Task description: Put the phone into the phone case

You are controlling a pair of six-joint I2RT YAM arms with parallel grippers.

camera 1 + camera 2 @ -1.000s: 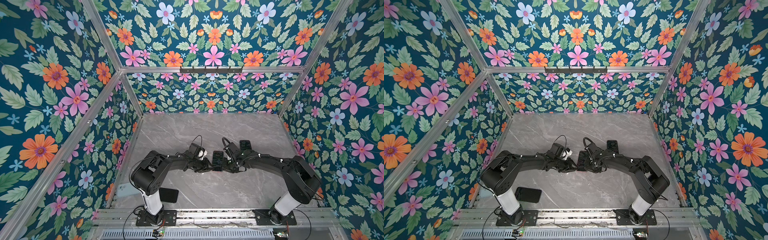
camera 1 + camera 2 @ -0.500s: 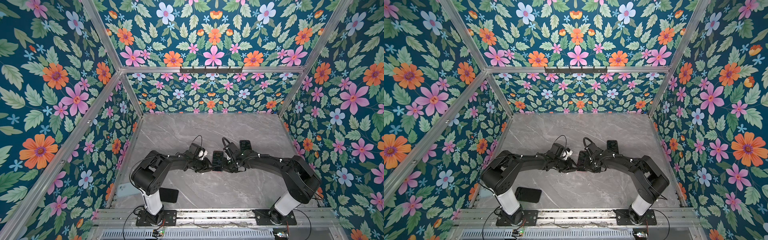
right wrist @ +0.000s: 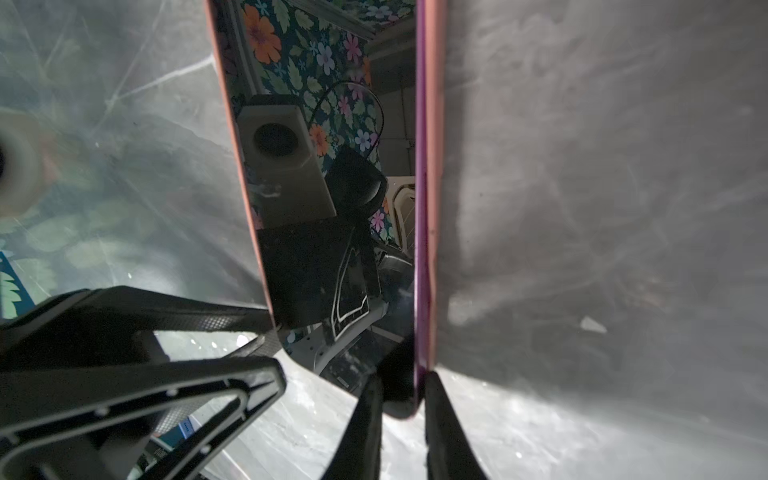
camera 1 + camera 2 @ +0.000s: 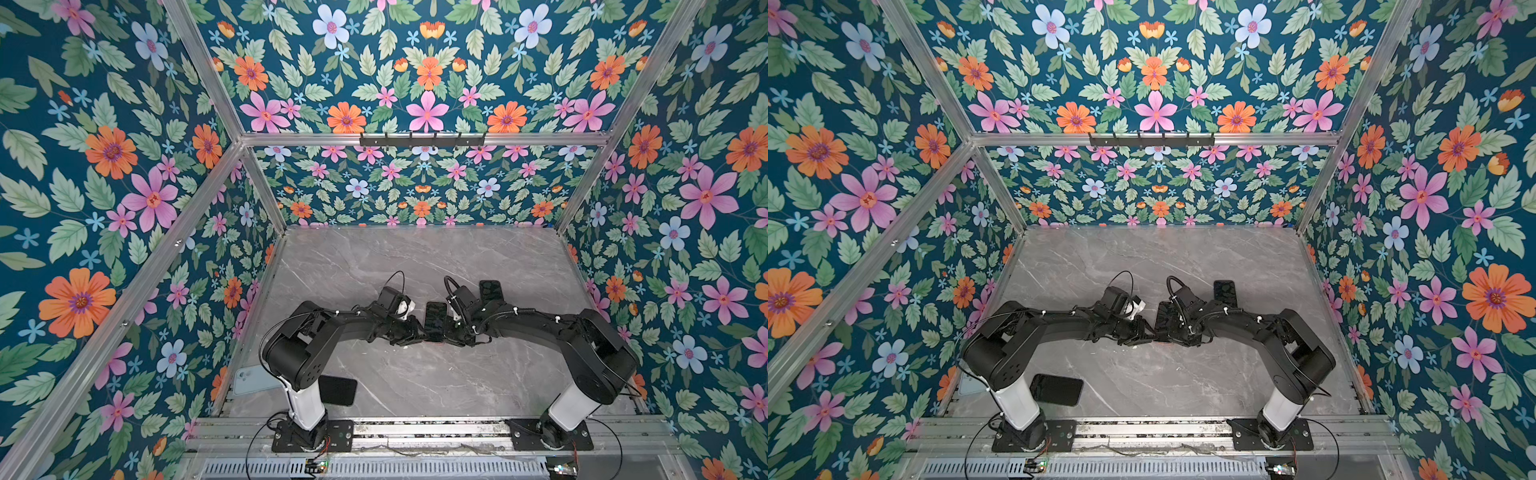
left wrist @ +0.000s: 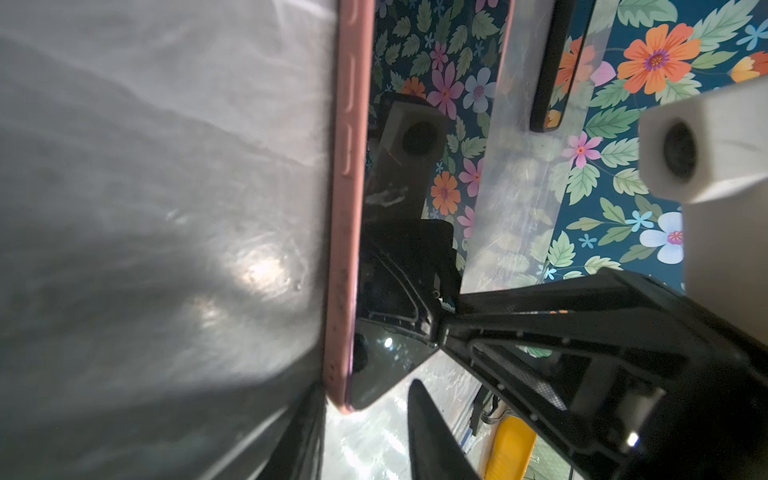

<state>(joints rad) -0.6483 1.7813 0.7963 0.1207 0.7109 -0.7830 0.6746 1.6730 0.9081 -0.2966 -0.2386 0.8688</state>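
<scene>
Item: your phone (image 4: pixel 435 321), screen up, just toward 6 o'clock from the centre of the marble table (image 4: pixel 374 257). It is seated in a pink phone case (image 5: pixel 348 187), with a purple strip showing along one rim.

Your right gripper (image 3: pixel 403 376) is closing around one near corner of the case. Your left gripper (image 5: pixel 365 388) straddles the other near corner with its fingers parted: one lies against the pink side, the other stands a sliver off the glass.

Also listed: a second dark phone (image 4: pixel 490 292) at 1 o'clock and a black phone (image 4: pixel 338 390) at 7 o'clock.
</scene>
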